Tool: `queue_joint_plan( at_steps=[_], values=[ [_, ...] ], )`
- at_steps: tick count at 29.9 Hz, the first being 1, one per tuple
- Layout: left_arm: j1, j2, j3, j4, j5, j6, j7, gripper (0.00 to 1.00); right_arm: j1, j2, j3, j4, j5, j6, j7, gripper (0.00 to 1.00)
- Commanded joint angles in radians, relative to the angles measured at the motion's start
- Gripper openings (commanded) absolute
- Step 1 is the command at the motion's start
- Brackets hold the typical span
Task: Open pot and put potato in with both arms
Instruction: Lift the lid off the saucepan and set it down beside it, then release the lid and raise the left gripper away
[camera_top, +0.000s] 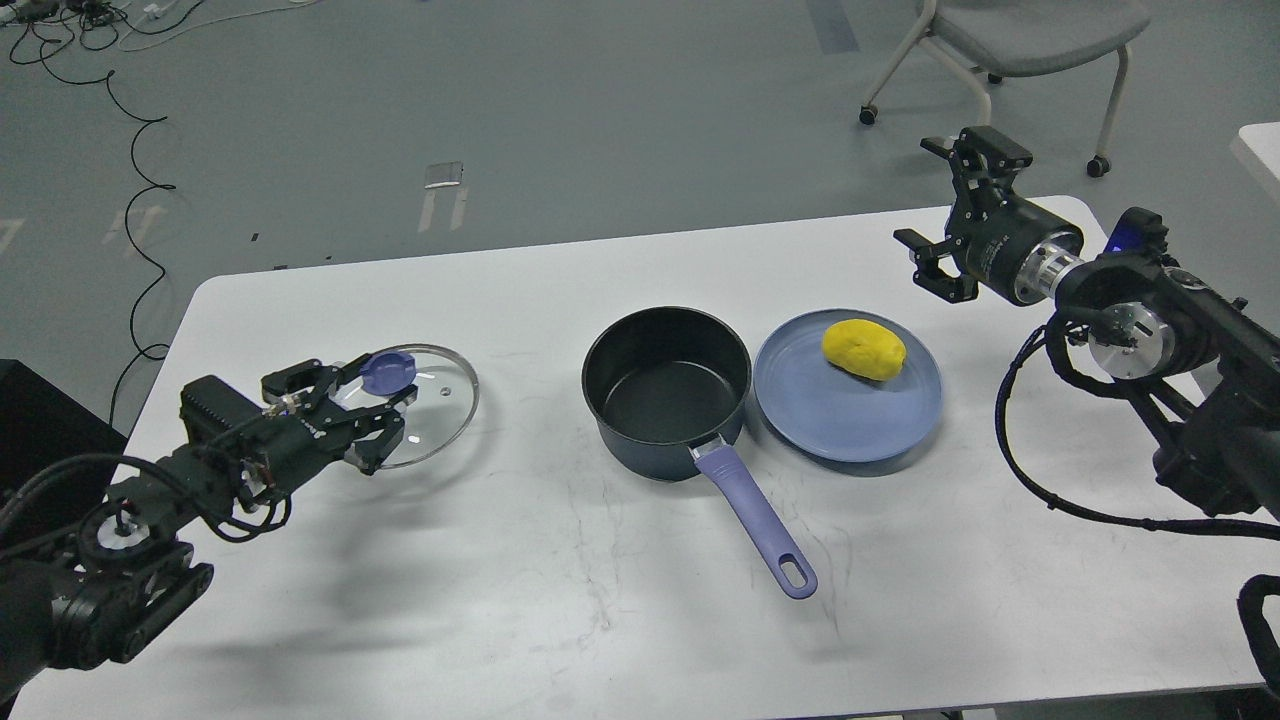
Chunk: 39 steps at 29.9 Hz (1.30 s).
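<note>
Head view: potato (864, 349) on plate (850, 420), well apart from right jaws.

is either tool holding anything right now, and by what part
The left tool is at the glass lid's purple knob; whether it grips is unclear. The right tool is open and empty.

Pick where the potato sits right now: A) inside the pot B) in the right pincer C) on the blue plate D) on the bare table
C: the potato lies on the plate beside the pot, whose black inside holds nothing, and the right pincer hangs open and apart from it above the table's far edge.
</note>
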Motion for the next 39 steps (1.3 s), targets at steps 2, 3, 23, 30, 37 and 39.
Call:
queue_joint_plan(
  at_steps=[2, 3, 23, 30, 37, 39],
  values=[
    [0.074, -0.025, 0.017, 0.107, -0.024, 0.0, -0.013, 0.31, -0.001, -0.001, 0.0, 0.0, 0.0, 0.0, 0.0, 1.0],
    [0.074, -0.028, 0.022, 0.107, -0.033, 0.0, -0.015, 0.31, -0.001, 0.001, -0.001, 0.0, 0.0, 0.0, 0.0, 1.0],
    [0.065, -0.05, 0.03, 0.095, -0.193, 0.0, -0.047, 0.98, 0.0, -0.001, -0.003, 0.002, -0.002, 0.005, 0.0, 1.0],
    [-0.033, 0.073, 0.027, -0.042, -0.296, 0.0, -0.047, 0.98, 0.043, -0.01, -0.092, 0.003, -0.009, 0.008, 0.0, 1.0],
    [-0.174, 0.269, 0.01, -0.408, -0.539, -0.021, -0.047, 0.98, 0.109, -0.013, -0.25, 0.005, -0.025, 0.011, 0.001, 1.0],
    [-0.217, 0.283, -0.002, -0.451, -0.693, -0.116, -0.047, 0.98, 0.129, -0.015, -0.325, 0.005, -0.087, 0.011, 0.004, 1.0]
  ],
)
